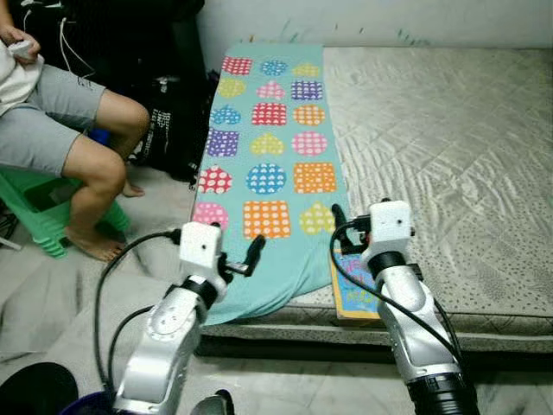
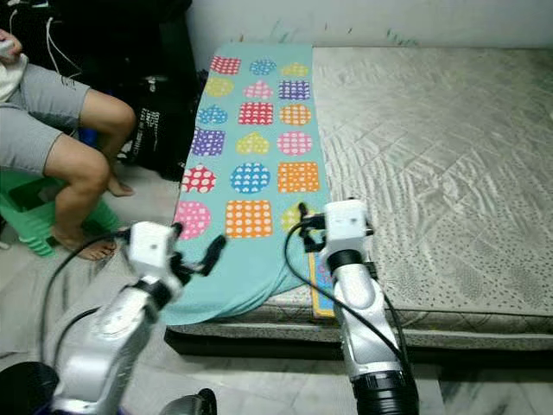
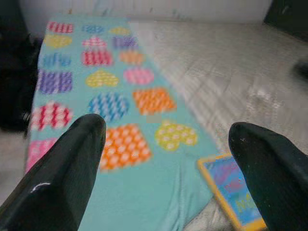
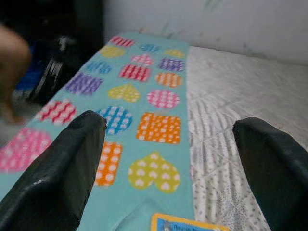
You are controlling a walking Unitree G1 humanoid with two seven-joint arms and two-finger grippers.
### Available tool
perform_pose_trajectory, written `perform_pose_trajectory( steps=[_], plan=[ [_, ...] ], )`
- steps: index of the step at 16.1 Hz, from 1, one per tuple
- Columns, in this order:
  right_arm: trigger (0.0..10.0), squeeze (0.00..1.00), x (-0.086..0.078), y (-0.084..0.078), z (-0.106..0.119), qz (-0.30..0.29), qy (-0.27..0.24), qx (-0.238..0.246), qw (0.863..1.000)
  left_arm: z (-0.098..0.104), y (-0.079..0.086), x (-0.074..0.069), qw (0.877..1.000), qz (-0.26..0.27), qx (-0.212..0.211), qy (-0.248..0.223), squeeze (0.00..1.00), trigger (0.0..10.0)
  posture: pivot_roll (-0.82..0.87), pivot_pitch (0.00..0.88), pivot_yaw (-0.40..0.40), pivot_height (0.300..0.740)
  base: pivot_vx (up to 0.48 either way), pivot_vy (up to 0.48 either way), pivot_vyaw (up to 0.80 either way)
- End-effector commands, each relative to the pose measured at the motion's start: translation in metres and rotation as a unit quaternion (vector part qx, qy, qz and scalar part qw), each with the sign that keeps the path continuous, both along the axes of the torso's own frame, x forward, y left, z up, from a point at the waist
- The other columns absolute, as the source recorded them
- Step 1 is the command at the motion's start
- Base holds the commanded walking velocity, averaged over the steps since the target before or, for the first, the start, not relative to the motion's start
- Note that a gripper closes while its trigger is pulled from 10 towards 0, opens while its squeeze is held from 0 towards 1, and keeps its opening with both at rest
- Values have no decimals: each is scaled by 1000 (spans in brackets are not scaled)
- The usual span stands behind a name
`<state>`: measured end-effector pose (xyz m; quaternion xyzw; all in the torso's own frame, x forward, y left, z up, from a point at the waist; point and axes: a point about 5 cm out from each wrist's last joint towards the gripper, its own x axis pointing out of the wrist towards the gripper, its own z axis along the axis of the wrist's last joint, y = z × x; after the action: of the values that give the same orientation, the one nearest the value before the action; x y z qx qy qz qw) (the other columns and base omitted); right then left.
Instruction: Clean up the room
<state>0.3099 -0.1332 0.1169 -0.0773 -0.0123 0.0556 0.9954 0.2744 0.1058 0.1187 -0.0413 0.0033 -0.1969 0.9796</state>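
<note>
A bare mattress (image 1: 449, 147) with a quilted, pale grey cover is seen across most of the scene, set low on a tiled floor (image 1: 285, 389). Along its left side a teal blanket (image 1: 268, 147) printed with dotted hearts, squares and circles is laid, its long axis running away from the robot and its near end draped over the mattress edge. A person (image 1: 60, 130) is seated on a green stool (image 1: 39, 212) at the far left, a short way from the bed.

A flat, stiff book (image 1: 354, 294) with a yellow border and blue cover is lodged at the near edge of the mattress, partly lying on the blanket's right corner. It is judged the likeliest thing to be tidied first. It lies just beside and below the right pincer (image 1: 339, 226), so the right arm is the nearer; a short drop forward and down is called for.

The right pincer is held spread wide above the blanket's corner. The left pincer (image 1: 251, 258) is likewise spread, hovering over the blanket's draped end.
</note>
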Motion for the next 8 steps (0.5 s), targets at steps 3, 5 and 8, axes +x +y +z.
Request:
perform_pose_trajectory(
  steps=[3,5,8],
  plan=[
    [10000,0,-2,2,-11,20,29,-36,999,7,4,2,998,58,-15,-23,0,10000,48,167,-45,740,0,0,0],
    [10000,0,-2,3,-15,41,40,-44,997,2,19,-3,991,129,-43,-10,0,10000,61,178,-78,740,0,0,0],
    [10000,0,0,8,-16,80,49,-60,994,-2,28,-12,981,179,-71,-4,0,10000,82,188,-140,740,0,0,0]
  ],
)
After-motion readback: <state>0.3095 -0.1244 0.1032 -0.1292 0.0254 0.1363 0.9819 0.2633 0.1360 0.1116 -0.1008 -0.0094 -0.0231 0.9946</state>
